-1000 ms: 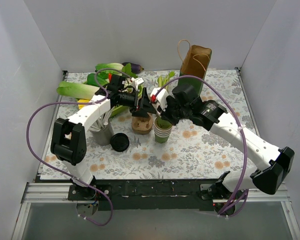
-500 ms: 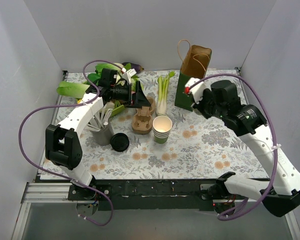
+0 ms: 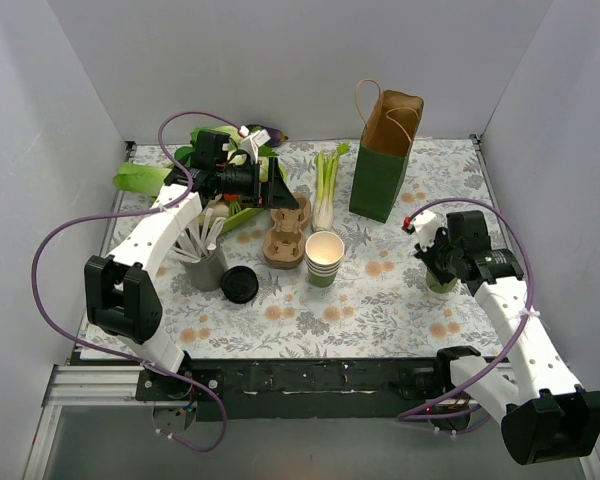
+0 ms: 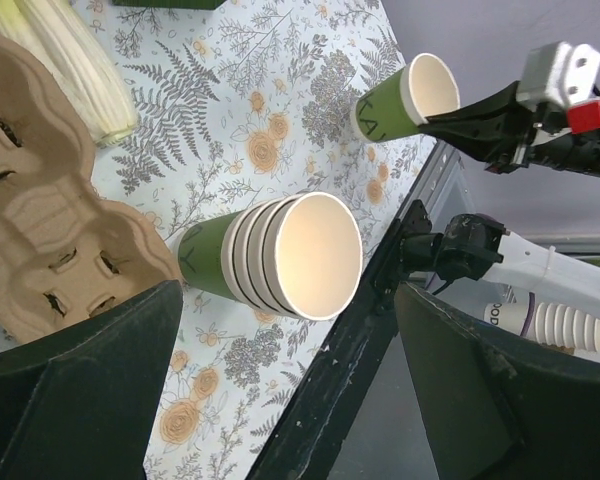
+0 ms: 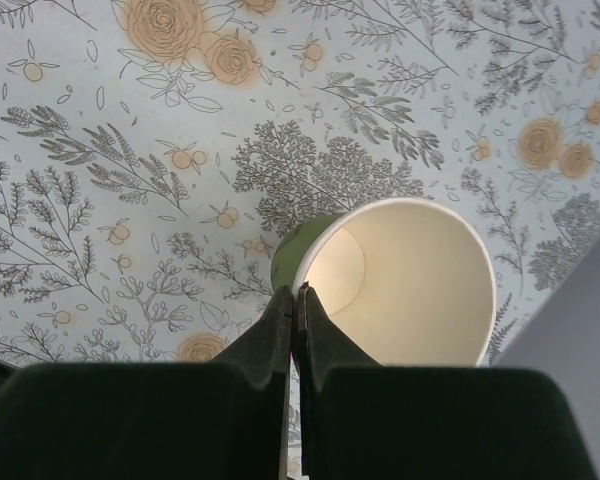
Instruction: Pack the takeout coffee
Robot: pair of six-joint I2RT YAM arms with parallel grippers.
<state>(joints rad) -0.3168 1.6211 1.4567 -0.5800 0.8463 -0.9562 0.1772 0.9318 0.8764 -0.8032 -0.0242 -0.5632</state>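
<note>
right gripper [image 5: 294, 298]: fingers pinched on rim of takeout coffee cup [image 5: 400, 290], lidless, 4 o'clock in top view; lifted or resting, cannot tell
black lid [image 3: 239, 285]: lying loose, 8 o'clock
cup carrier [image 3: 286, 230]: centre, no cup seated
left gripper [image 3: 277, 196]: fingers spread, holding nothing, over carrier's far end
paper bag [image 3: 383, 150]: upright, 1 o'clock
progress: early; cup grasped, lidding and packing likely left

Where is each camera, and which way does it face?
Top external: above and behind, looking down at the table; left arm, right arm show.
Left wrist: on its arm, facing across the table toward the cup stack, framed by the open left tool.
Right wrist: on its arm, facing down; the right tool pinches the single green cup.
Shared: all three show that cup.
</note>
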